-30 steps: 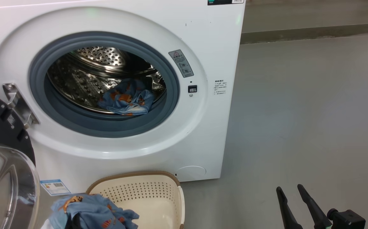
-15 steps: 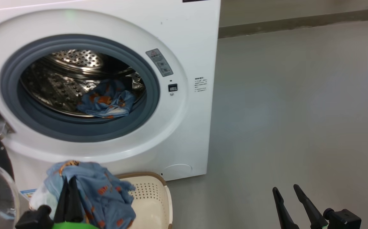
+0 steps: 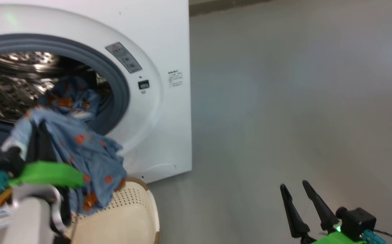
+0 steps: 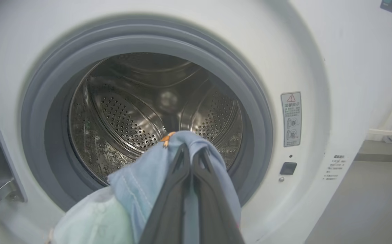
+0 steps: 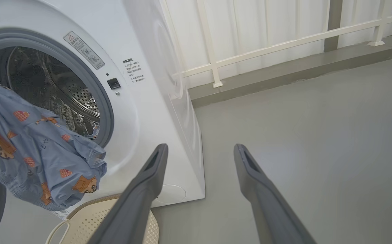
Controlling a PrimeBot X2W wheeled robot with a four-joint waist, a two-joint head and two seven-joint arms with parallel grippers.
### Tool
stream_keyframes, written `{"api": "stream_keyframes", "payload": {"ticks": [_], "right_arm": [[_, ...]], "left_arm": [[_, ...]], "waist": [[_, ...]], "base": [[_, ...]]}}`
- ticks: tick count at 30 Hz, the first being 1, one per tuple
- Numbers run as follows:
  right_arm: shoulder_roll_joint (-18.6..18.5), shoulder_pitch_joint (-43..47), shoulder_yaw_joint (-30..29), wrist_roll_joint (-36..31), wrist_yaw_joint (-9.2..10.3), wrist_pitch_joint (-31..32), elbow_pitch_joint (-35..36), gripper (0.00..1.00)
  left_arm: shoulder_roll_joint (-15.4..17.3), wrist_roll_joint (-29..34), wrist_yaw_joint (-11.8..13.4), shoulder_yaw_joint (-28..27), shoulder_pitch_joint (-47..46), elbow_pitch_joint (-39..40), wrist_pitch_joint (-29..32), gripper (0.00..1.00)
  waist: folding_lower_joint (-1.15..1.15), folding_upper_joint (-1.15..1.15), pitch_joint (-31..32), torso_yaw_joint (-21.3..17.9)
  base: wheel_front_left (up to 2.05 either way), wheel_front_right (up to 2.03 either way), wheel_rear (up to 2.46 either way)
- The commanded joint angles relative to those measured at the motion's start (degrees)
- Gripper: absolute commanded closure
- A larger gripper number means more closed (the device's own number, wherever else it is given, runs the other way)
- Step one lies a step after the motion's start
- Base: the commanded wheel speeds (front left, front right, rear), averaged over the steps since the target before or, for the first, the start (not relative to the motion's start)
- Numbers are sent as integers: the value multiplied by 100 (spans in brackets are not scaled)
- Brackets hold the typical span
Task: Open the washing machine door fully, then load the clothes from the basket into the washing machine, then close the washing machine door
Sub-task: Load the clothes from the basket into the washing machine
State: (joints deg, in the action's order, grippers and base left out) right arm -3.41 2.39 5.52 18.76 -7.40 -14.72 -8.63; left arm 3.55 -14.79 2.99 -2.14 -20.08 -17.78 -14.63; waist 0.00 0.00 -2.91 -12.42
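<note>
here the left pincer point(image 4: 192, 151) clamps limp light-blue clothes point(image 3: 90, 159) dotted with orange figures, while the right pincer point(image 3: 293, 185) stands spread.

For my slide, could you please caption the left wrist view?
Shut left gripper holds light blue soft fabric before perforated steel drum.

The smooth grey floor point(image 3: 284, 101) carries the white washing machine point(image 3: 168, 40). The cream perforated basket point(image 3: 131, 217) stands just before it.
</note>
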Motion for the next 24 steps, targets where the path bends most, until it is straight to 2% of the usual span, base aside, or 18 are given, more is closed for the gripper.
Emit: {"api": "stream_keyframes", "payload": {"ticks": [1,5,14,24], "right_arm": [[14,-284,216,53,-9,-28,164,0],[32,-579,388,59,-9,-28,182,0],[44,-1217,595,11,-9,-28,286,0],[-67,-1390,743,-26,-9,-28,343,0]], "left_arm": [[246,56,-25,-263,-432,31,-37,100],[474,189,-38,-459,-1160,-351,-37,100],[853,442,-98,-814,-2314,-1049,-37,100],[974,583,-146,-1150,-3083,-1471,-37,100]], "waist": [[0,0,-587,-331],[0,0,-1141,-465],[0,0,-2055,-473],[0,0,-2667,-357]], "base": [[0,0,0],[0,0,0],[0,0,0],[0,0,0]]}}
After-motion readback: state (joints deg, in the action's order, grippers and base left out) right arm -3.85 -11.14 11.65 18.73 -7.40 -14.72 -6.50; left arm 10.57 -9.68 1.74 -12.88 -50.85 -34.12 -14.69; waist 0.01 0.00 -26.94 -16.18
